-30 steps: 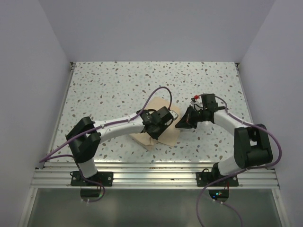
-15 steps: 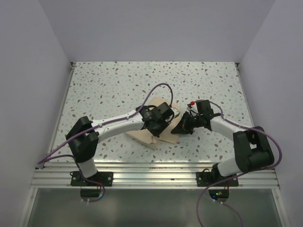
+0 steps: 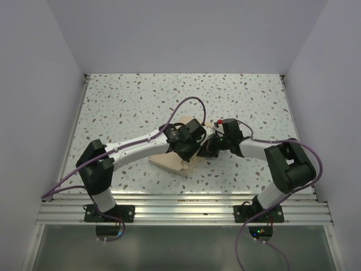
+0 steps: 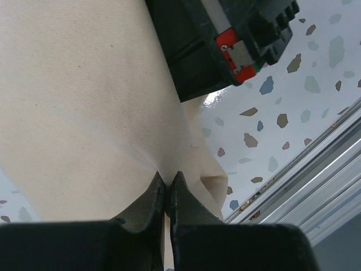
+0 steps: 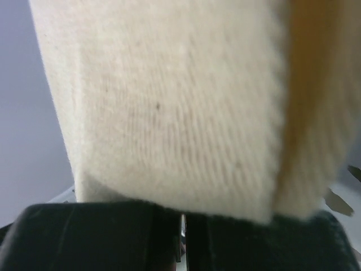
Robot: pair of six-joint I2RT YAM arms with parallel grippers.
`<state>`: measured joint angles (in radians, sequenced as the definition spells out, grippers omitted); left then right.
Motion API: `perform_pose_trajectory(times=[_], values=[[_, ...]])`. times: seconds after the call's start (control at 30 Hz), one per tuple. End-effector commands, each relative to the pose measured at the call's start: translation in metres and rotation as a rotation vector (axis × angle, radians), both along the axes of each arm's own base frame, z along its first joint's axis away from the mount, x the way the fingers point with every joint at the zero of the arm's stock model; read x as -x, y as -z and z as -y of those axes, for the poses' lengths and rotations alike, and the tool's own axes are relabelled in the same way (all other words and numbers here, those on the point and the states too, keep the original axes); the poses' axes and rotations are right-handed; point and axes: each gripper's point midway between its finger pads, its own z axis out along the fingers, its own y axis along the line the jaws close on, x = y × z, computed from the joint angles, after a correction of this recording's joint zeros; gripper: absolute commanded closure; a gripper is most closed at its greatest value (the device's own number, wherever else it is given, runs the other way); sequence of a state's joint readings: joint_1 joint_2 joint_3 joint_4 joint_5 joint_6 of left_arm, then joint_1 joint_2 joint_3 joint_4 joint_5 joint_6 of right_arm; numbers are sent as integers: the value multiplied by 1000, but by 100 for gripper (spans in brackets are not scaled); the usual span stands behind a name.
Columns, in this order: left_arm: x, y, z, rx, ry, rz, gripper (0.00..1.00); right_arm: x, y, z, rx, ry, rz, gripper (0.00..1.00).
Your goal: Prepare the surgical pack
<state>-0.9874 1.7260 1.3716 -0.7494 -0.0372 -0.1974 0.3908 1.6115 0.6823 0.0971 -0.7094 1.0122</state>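
Tan-beige cloth of the surgical pack (image 3: 168, 162) lies bundled under the left gripper (image 4: 167, 189), which is pinched on a fold, the right gripper (image 5: 183, 220) clamped on a flap edge just beside it — a wrapping fold, seemingly — next needing that flap drawn taut across.

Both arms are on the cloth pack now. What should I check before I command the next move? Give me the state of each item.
1. Left fingers shut on a fold of the cloth pack: ok.
2. Right fingers shut: ok.
3. Right fingers actually holding cloth: cannot tell, cloth fills that wrist view.
4. Room between the two wrists: not ok, they sit nearly touching over the pack.
5. Pack resting on the table, away from its edges: ok.
6. Contents fully covered: cannot tell, the arms hide much of the pack; no metal shows.
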Motion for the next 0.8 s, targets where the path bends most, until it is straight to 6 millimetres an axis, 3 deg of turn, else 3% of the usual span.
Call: perform_pose_trajectory(times=[0.0, 0.2, 0.23, 0.3, 0.33, 0.47, 0.53, 0.57, 0.6, 0.63, 0.67, 0.7, 0.77], values=[[1, -47, 35, 182, 78, 32, 100, -36, -35, -20, -127, 83, 151, 100], [2, -44, 39, 185, 92, 16, 100, -45, -20, -29, -125, 167, 139, 100], [3, -43, 39, 184, 93, 12, 100, -44, -4, -32, -102, 184, 105, 100], [3, -42, 41, 188, 96, 6, 100, -45, 2, -40, -112, 181, 110, 100], [3, -41, 41, 186, 96, 4, 100, -44, 12, -40, -108, 191, 88, 100], [4, -32, 39, 162, 89, -12, 100, -41, 17, -33, -74, 170, 92, 100], [6, -27, 37, 148, 87, -25, 100, -34, 21, -23, -25, 145, 87, 100], [7, -26, 37, 150, 89, -31, 100, -42, 6, -13, -25, 162, 135, 100], [9, -22, 35, 145, 87, -40, 100, -33, 12, -1, 38, 162, 81, 100], [10, -20, 34, 143, 83, -48, 100, -39, 4, 7, 80, 131, 142, 100], [12, -18, 35, 147, 87, -57, 100, -46, -6, 23, 111, 147, 164, 100], [15, -12, 33, 141, 89, -71, 100, -32, 2, 37, 175, 130, 82, 100], [19, -8, 32, 139, 87, -90, 100, -43, -9, 63, 223, 128, 120, 100]])
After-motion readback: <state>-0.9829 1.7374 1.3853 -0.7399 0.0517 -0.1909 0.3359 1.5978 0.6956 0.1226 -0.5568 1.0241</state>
